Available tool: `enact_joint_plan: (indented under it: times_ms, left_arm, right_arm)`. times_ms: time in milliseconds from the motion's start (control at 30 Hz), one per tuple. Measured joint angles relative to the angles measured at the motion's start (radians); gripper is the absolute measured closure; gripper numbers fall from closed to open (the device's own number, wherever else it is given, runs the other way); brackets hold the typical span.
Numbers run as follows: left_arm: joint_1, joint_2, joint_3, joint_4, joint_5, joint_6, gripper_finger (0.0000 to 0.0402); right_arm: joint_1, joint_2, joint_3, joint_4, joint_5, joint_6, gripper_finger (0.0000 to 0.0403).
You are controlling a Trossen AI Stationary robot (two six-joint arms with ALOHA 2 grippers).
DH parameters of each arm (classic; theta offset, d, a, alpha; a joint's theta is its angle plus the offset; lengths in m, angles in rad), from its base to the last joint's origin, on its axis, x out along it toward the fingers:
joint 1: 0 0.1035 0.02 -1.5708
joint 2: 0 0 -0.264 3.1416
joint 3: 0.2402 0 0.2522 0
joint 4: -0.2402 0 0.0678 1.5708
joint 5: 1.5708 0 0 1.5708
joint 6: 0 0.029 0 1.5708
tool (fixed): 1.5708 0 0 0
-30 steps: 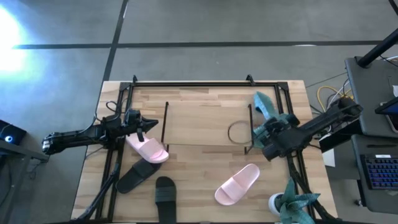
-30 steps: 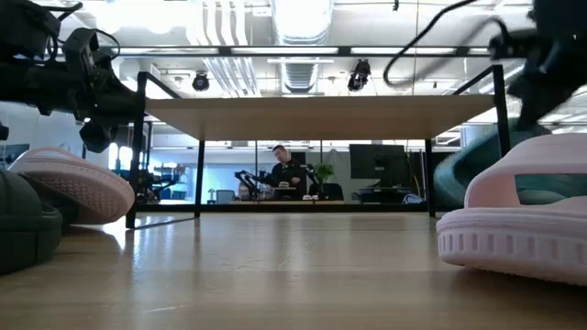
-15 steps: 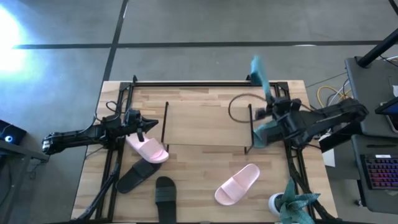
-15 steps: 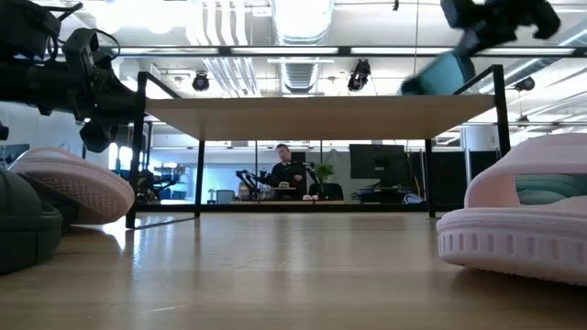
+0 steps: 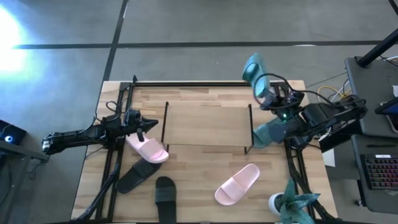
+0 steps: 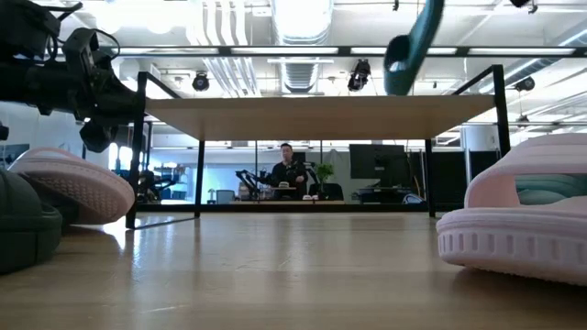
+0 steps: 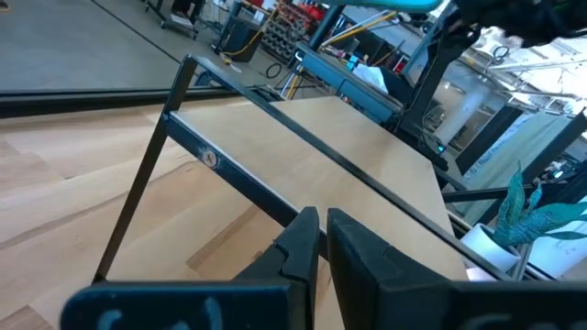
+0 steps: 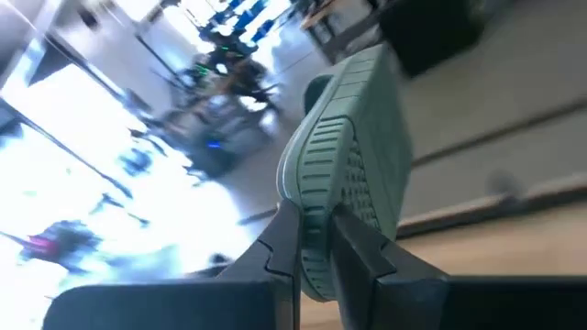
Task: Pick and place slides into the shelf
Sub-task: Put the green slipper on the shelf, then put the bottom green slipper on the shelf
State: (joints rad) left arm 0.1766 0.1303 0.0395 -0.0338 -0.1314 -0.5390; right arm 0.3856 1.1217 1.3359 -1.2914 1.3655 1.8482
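**Teal slide held up over the shelf's far right corner**

The teal slide is gripped at its edge by the right gripper, raised above the shelf. A second teal slide lies just right of the shelf. The left gripper, fingers closed and empty, hovers over a pink slide.

Robotics laboratory within an open-plan office. Evidence: exposed ceiling ducts, a seated person among monitors at 12 o'clock, keyboard at 3 o'clock, concrete floor.
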Motion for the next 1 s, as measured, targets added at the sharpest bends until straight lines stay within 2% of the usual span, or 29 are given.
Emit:
enact_joint_plan:
  times_ms: [100,267,467,633,733,867,1000]
  left_arm:
    - [0.0,-0.001,0.0,0.0,0.0,0.0,0.0389]
    - [0.0,0.0,0.0,0.0,0.0,0.0,0.0389]
    - [0.0,-0.001,0.0,0.0,0.0,0.0,0.0389]
    - [0.0,-0.001,0.0,0.0,0.0,0.0,0.0389]
    - [0.0,0.0,0.0,0.0,0.0,0.0,0.0389]
    - [0.0,0.0,0.0,0.0,0.0,0.0,0.0389]
    - [0.0,-0.001,0.0,0.0,0.0,0.0,0.0389]
  right_arm:
    - [0.046,0.0,-0.006,0.187,-0.003,0.0,0.037]
    - [0.131,0.038,-0.024,0.513,0.014,-0.146,0.0365]
    - [0.203,0.182,-0.019,0.865,0.171,-0.334,0.0388]
    - [0.209,0.328,-0.019,1.189,0.188,-0.445,0.0397]
    - [0.203,0.402,-0.019,1.278,0.196,-0.453,0.0396]
    - [0.19,0.458,-0.02,1.279,0.203,-0.407,0.0396]
    - [0.174,0.483,-0.02,1.266,0.081,-0.431,0.0395]
